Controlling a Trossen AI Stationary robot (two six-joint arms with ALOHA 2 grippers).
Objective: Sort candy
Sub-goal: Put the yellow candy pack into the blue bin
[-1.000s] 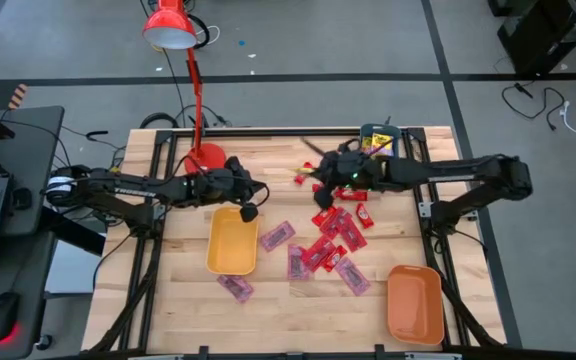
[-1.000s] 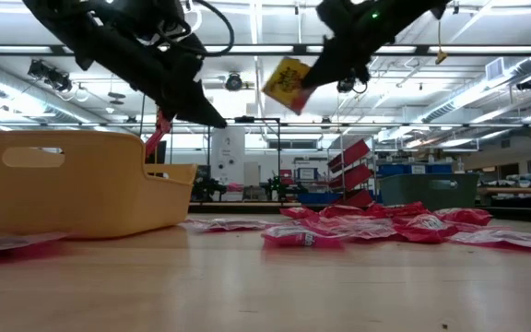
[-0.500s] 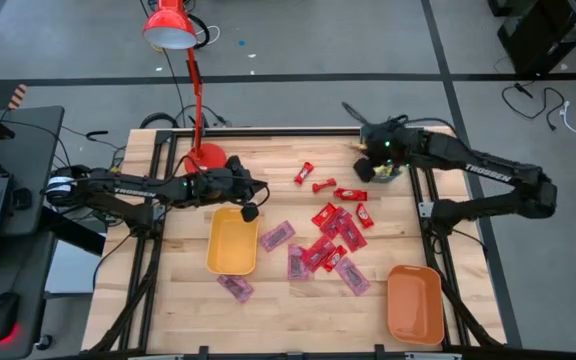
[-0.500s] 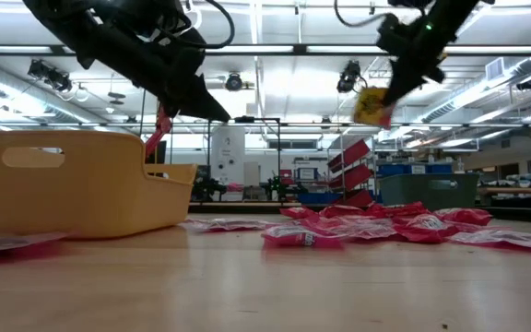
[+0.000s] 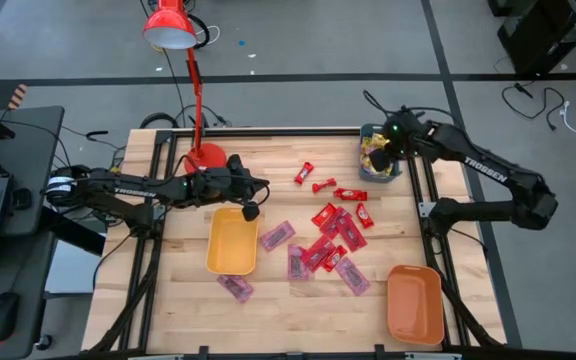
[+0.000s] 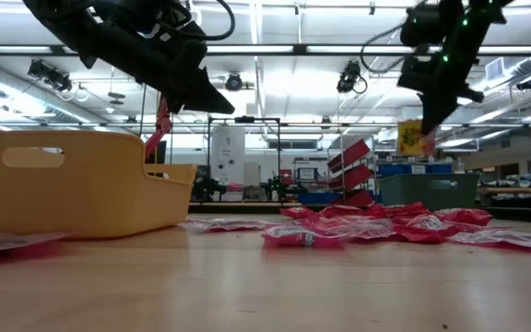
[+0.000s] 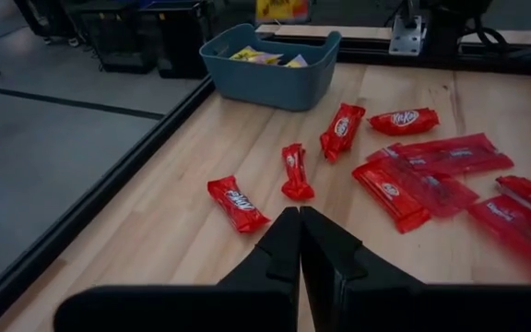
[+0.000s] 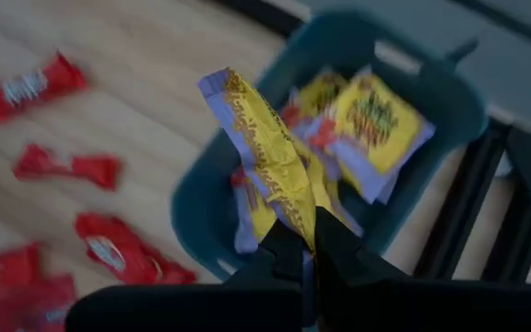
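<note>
Red and pinkish-purple candy [image 5: 330, 238] lies scattered on the wooden table's middle, with three more red pieces [image 7: 289, 171] toward the far edge. A teal tray [image 5: 380, 160] at the far right holds yellow packets [image 8: 376, 115]. My right gripper [image 5: 375, 152] hangs over this tray, shut on one yellow packet [image 8: 265, 152]. My left gripper [image 5: 251, 207] hovers shut and empty above the far end of a yellow tray [image 5: 232, 242]. My right gripper pinches one end of the yellow packet [image 8: 295, 214] between its two fingers, slanting down from above. The packet hangs below the fingertips [image 6: 413, 136], lifted clear, over the teal tray.
An orange tray [image 5: 414, 304] stands at the near right corner. A red desk lamp [image 5: 204, 155] has its base at the far left of the table. One pinkish packet [image 5: 234, 287] lies near the yellow tray's near end.
My right gripper has swung from over the far middle of the table toward its right edge, carrying the yellow packet, and has tipped downward; it now hangs above the teal tray.
</note>
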